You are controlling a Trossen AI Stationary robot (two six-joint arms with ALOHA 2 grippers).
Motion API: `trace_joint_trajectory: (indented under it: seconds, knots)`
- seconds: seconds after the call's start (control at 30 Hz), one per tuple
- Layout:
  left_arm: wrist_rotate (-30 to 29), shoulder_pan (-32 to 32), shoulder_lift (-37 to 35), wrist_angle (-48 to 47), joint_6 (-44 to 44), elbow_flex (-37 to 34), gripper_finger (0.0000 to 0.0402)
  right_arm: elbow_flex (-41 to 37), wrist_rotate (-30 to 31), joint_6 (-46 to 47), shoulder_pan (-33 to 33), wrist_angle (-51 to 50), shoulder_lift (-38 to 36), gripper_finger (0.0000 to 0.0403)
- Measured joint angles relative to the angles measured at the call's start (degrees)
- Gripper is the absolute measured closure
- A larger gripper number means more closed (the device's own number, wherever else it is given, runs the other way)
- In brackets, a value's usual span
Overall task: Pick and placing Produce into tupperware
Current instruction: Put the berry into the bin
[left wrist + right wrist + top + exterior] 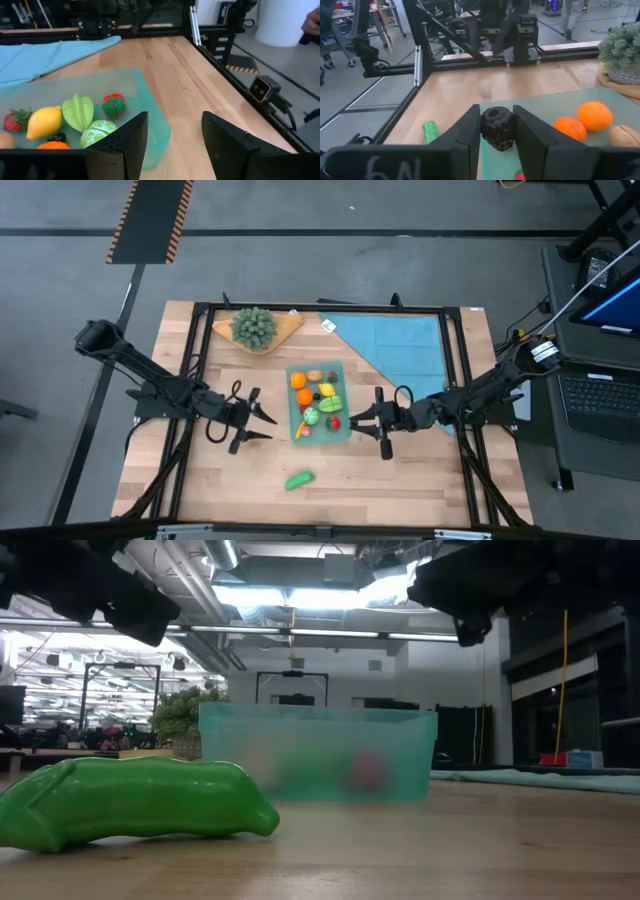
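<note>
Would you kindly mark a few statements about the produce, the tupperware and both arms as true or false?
1. The right gripper has its jaws shut on a dark berry. True.
2. The green pea pod lies inside the tupperware. False: it lies on the bare table, outside it.
3. The left gripper holds a lemon. False: its jaws are open and empty; the lemon is in the tupperware.
4. The leafy bunch sits on the wooden board. True.

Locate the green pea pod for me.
In the high view the green pea pod lies alone on the bare wood table, outside the teal container, near the front edge.
</note>
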Motion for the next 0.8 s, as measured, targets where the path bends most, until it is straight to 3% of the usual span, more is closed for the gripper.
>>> trace_joint_trajectory:
  seconds: [0.47,0.8]
  knots:
    - [0.01,0.67,-0.02,0.5,0.09,-0.56,0.0223,1.0,1.38,0.15,-3.35,0.12,0.17,0.0305]
    - [0.02,0.65,-0.02,-0.18,0.03,-0.56,0.0223,11.49,-0.48,-0.08,-10.28,-7.04,10.75,0.0305]
